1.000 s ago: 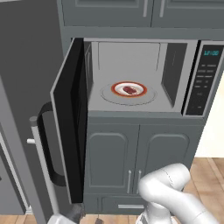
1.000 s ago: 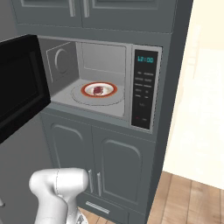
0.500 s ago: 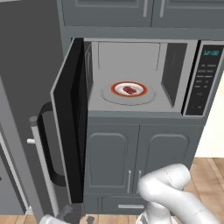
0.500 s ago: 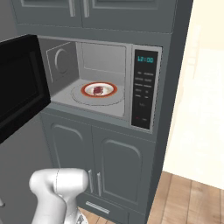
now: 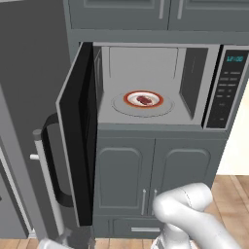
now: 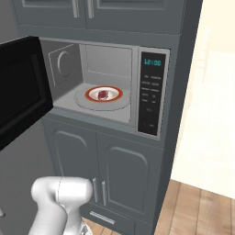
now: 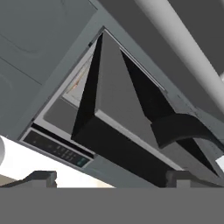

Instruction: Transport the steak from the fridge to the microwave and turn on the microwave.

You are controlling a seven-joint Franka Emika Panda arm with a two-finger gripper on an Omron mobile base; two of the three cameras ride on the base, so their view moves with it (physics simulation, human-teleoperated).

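The steak point(image 5: 144, 100) lay on a red-rimmed plate point(image 5: 130, 97) inside the microwave point(image 5: 146, 65), centre of the left base frame, its door point(image 5: 78, 126) swung wide open. My tool point(image 7: 109, 179) pointed up at that door from below, fingers point(image 7: 43, 177) spread apart, holding nothing.

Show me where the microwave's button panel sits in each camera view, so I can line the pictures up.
Left base view: button panel at the far right, right of the open cavity.
Right base view: right of centre, beside the plate holding the steak.
Hand view: a dark strip at lower left, rolled over.
Shared landmark: the open microwave door.
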